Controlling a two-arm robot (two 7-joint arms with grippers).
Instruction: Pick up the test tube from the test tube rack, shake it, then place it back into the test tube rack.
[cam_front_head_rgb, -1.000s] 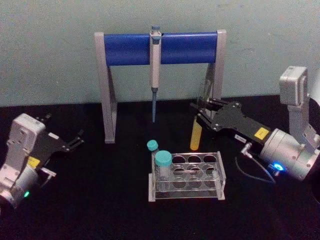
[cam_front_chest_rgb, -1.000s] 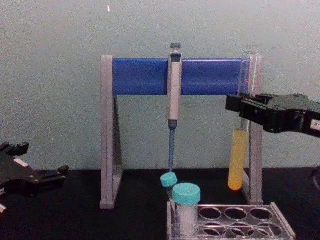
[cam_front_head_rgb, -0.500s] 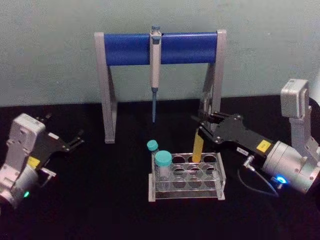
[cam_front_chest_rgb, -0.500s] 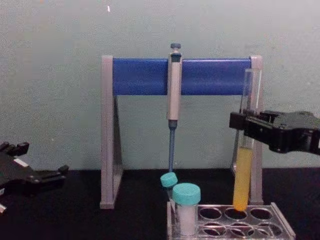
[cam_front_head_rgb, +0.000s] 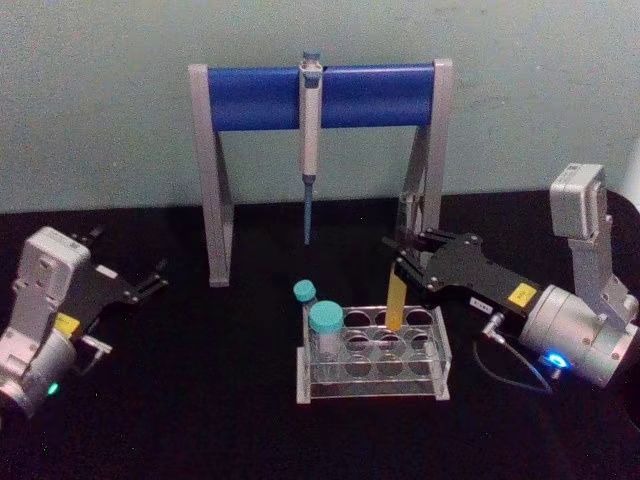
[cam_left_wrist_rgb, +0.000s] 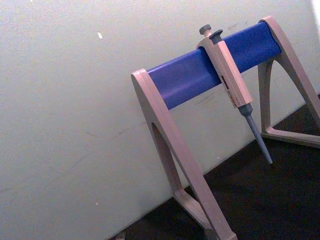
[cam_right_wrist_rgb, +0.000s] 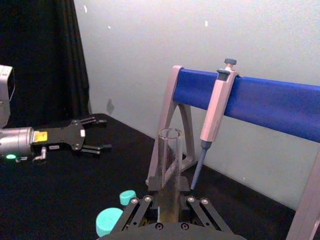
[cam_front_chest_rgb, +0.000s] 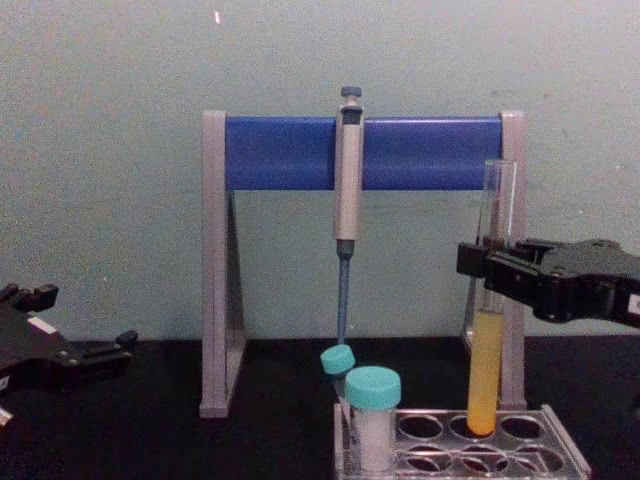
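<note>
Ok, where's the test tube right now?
Right of centre in the head view: the tube stands upright in the right end effector, its bottom in a back-row hole of the rack, right of the teal-capped tubes.

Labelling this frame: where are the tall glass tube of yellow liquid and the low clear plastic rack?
Tall glass tube of yellow liquid (cam_front_chest_rgb: 483, 372): chest view, yellow lower part.
Low clear plastic rack (cam_front_head_rgb: 378, 388): head view, front wall.
</note>
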